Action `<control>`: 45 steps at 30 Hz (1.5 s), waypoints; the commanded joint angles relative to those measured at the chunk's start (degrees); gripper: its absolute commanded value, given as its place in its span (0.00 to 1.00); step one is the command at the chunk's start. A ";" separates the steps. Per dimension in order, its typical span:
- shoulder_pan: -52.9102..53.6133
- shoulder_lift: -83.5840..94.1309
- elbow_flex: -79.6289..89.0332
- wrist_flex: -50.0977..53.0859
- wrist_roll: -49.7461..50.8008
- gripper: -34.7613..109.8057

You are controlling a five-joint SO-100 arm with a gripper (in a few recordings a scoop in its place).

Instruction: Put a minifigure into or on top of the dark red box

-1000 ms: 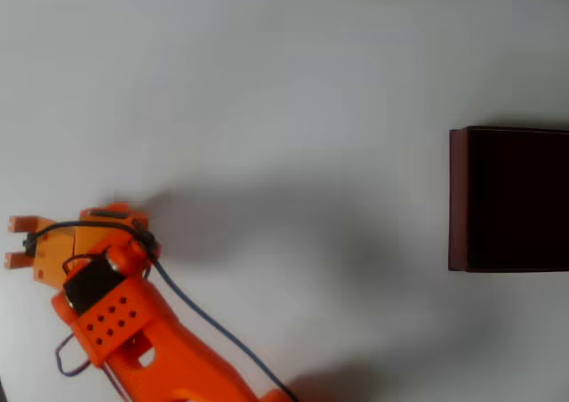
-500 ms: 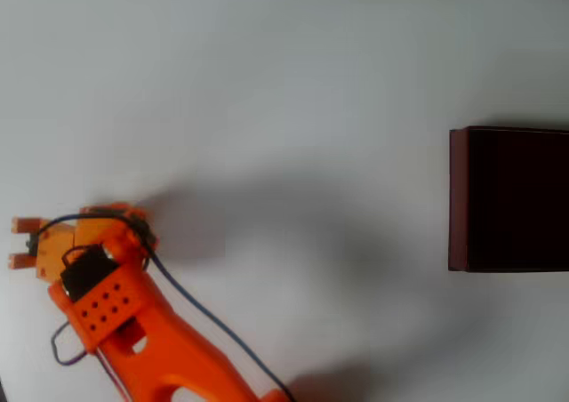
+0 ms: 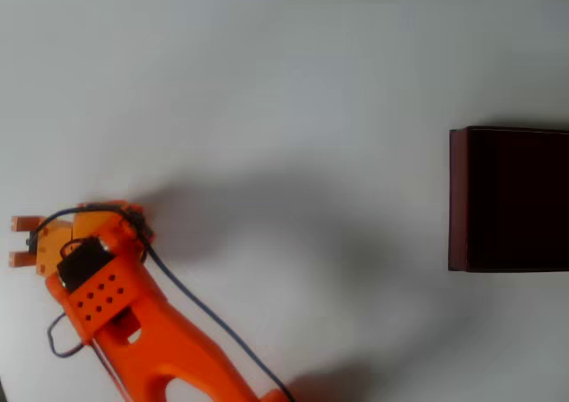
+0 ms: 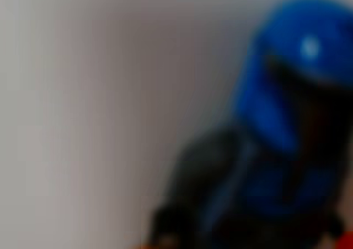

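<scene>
In the wrist view the figure (image 4: pixel 281 133) is very close to the camera and blurred. Its bright blue head is at the upper right of the picture, and its dark blue-black body goes down to the lower edge. Behind it is a pale surface. A little orange shows at the bottom edge, but I cannot tell if it is a part of the jaws, or if they touch the figure.

In the overhead view the gripper (image 3: pixel 20 241) is at the far left of the white table (image 3: pixel 284 82). Two short orange tips point to the left edge, one above the other, with a gap between them. The orange body of the arm (image 3: pixel 151 340) covers what is under the jaws, so I cannot tell how wide they stand or if they have hold of anything. A dark cable (image 3: pixel 204 317) runs along the arm.

The box (image 3: pixel 511 197) is well apart from the jaws, at the right edge. It has a dark red wall and a very dark inside.
</scene>
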 commanded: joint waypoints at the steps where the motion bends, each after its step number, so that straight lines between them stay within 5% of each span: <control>1: -0.26 0.44 -2.11 1.14 0.70 0.34; 29: -0.18 -0.26 -2.99 2.37 0.97 0.24; 34: -0.09 0.26 -7.65 10.90 0.26 0.24; 40: 5.89 23.55 0.09 17.05 -0.97 0.24; 45: 24.43 54.58 13.27 23.73 -5.19 0.24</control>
